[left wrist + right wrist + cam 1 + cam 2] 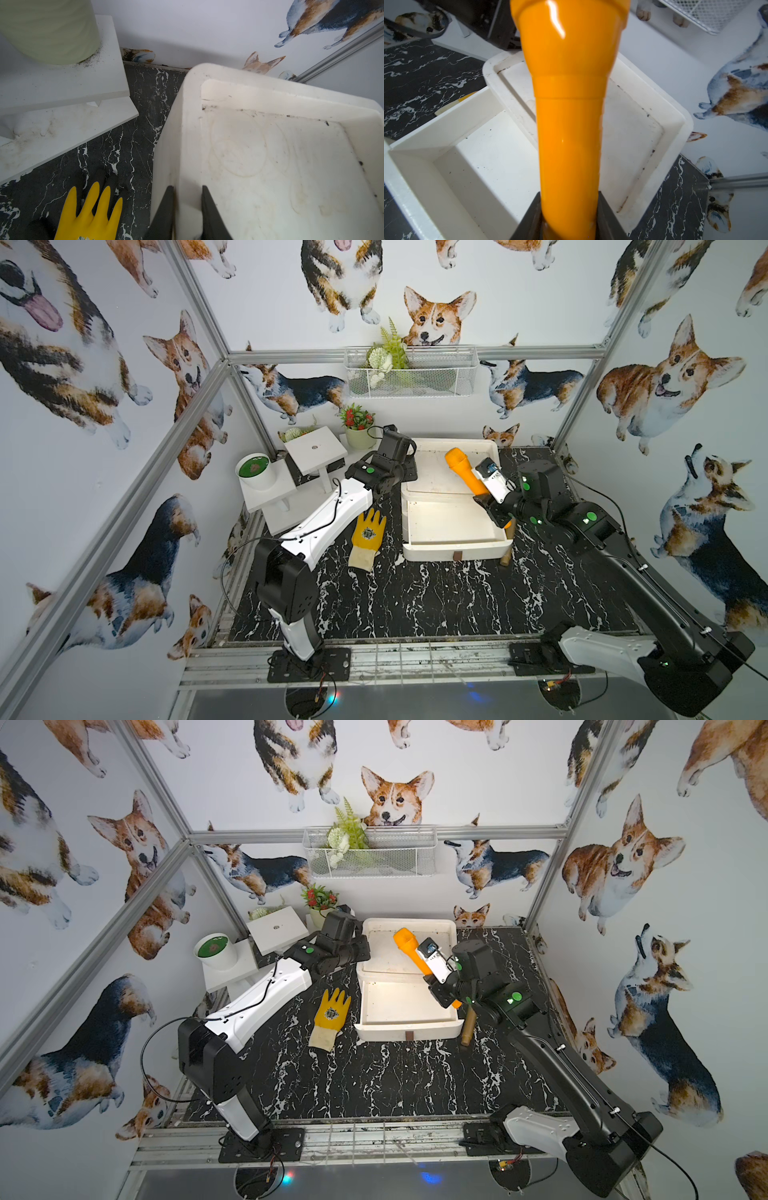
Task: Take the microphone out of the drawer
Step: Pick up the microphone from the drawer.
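The orange microphone point(460, 469) point(408, 950) point(569, 124) hangs tilted in the air above the white drawer unit, head up and away from the arm. My right gripper point(487, 506) point(437, 990) point(569, 194) is shut on its lower handle. Below it the drawer point(453, 551) point(405, 1029) point(417, 158) stands pulled out and shows a bare white floor. My left gripper point(409, 473) point(360, 953) point(187, 188) is shut on the left rim of the unit's top tray point(453, 443) point(187, 128), one finger point(169, 207) on each side of the wall.
A yellow glove point(366, 536) point(89, 216) lies on the black marble table left of the drawer. A wooden stick point(509, 549) point(468, 1029) lies by the drawer's right front corner. A white stepped stand point(291, 489) with plant pots fills the back left. A wire basket point(411, 375) hangs on the back wall.
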`<move>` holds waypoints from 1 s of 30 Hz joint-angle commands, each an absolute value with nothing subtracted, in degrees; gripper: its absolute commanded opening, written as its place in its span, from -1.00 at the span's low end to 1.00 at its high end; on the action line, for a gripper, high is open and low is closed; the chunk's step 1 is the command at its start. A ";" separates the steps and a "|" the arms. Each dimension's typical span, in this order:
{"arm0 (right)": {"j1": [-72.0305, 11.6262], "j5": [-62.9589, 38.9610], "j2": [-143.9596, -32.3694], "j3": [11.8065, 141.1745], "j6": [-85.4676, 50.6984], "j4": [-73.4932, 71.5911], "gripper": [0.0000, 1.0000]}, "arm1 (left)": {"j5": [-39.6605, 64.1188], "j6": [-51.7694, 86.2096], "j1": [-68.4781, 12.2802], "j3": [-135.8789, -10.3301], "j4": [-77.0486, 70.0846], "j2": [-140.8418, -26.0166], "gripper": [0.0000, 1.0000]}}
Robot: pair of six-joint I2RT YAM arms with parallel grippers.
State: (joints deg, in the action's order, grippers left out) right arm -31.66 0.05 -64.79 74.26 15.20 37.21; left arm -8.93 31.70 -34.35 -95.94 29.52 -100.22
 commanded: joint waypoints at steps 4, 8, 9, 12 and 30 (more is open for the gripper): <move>-25.35 -0.48 -61.80 72.56 5.82 32.50 -0.98 | -7.83 35.62 -33.84 -95.03 36.04 -101.19 -1.00; -20.45 1.09 -60.44 70.23 0.05 30.35 -0.98 | -7.93 35.59 -33.80 -94.99 36.12 -101.17 -1.00; -18.47 1.21 -60.06 69.43 -2.09 29.99 -0.98 | -7.91 35.52 -33.84 -95.01 36.12 -101.24 -1.00; -13.27 0.59 -59.68 67.73 -7.16 29.88 -0.98 | -7.84 35.42 -33.83 -95.01 36.12 -101.17 -1.00; 2.53 -4.71 -60.38 54.28 -22.65 29.69 -0.96 | -7.56 35.11 -33.66 -94.92 36.30 -100.75 -1.00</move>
State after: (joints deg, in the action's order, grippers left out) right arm 2.07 -4.03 -60.10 55.55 -20.23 31.75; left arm -8.67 31.68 -34.20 -95.61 29.28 -99.96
